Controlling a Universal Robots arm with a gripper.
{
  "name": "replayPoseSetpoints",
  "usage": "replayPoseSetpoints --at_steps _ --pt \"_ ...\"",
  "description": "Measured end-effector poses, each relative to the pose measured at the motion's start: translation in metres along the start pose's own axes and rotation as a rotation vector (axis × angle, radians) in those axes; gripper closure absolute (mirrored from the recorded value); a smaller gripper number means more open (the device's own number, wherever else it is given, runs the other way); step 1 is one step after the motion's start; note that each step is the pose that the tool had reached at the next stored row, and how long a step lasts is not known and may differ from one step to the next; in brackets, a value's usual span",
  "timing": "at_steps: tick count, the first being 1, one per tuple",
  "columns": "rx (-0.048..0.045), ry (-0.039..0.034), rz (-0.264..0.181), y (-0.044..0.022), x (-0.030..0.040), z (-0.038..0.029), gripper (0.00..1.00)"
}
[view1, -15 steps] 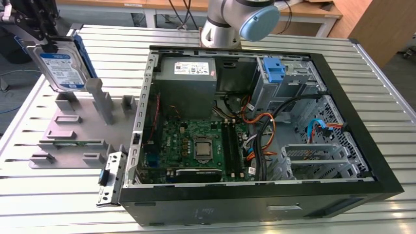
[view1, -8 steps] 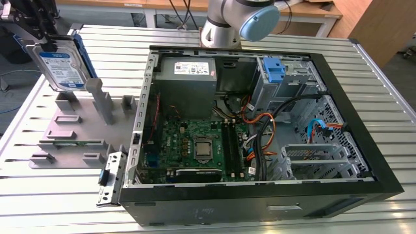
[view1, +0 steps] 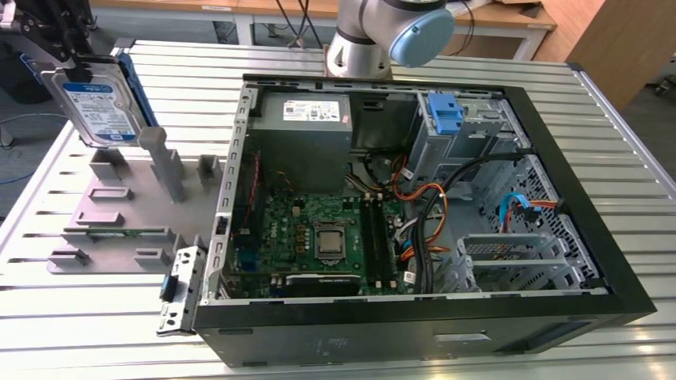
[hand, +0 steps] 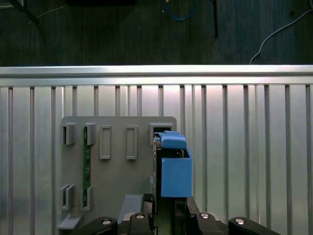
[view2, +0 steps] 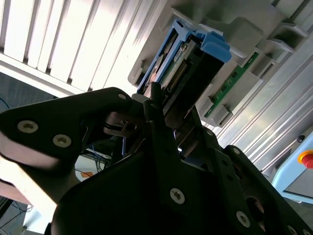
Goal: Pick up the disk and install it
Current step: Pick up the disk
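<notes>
1. My pincer [view1: 72,63] is closed down to the thickness of the flat rectangular silver metal disk with the white-and-blue label and blue plastic side rails [view1: 97,107]. It clamps the disk at its upper end. In the second wrist view the fingers [view2: 155,110] sit against both faces of the disk [view2: 188,63].
2. The disk hangs upright, label facing the exterior camera, at that view's far left. In the first wrist view I look down its edge, along the blue rail [hand: 173,171].
3. Directly below is the grey moulded fixture plate with upright slots and posts [view1: 116,198]. The disk's lower edge appears clear of the slots. I cannot confirm a gap.
4. A thin green circuit strip [view1: 111,232] lies in its own slot on that plate, apart from the disk.
5. The plate rests on a slatted aluminium table [view1: 634,158]. Toward the exterior view's right lies the open black computer case [view1: 423,332]. Inside it, a metal drive cage with a blue plastic latch [view1: 449,119] stands beside the grey power-supply box [view1: 301,119].
6. Judgement: the pick-up looks complete and the install is not yet done. The cage is well apart from the disk. The install calls for a firm grip, a turn of the disk to suit the cage, and clearance from the case wall and loose cables.
</notes>
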State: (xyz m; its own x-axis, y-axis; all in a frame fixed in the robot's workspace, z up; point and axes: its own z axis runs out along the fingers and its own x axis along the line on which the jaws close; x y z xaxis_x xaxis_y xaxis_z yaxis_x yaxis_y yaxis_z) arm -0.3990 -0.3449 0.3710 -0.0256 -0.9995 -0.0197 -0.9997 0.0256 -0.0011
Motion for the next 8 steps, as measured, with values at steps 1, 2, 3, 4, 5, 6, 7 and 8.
replayPoseSetpoints --at_steps 1,2,3,4,5,6,7,8 --pt "-0.0002 0.0001 0.000 0.0000 0.0000 -0.0002 0.65" --pt "-0.0002 0.0001 0.000 0.0000 0.0000 -0.0002 0.65" --pt "-0.0002 0.0002 0.000 0.0000 0.0000 -0.0002 0.65" --pt "-0.0002 0.0001 0.000 0.0000 0.0000 -0.0003 0.65" --pt "-0.0002 0.0001 0.000 0.0000 0.0000 -0.0003 0.65" --pt "-0.0002 0.0001 0.000 0.0000 0.0000 -0.0003 0.65" --pt "-0.0002 0.0002 0.000 0.0000 0.0000 -0.0003 0.65" --pt "-0.0002 0.0001 0.000 0.0000 0.0000 -0.0003 0.65"
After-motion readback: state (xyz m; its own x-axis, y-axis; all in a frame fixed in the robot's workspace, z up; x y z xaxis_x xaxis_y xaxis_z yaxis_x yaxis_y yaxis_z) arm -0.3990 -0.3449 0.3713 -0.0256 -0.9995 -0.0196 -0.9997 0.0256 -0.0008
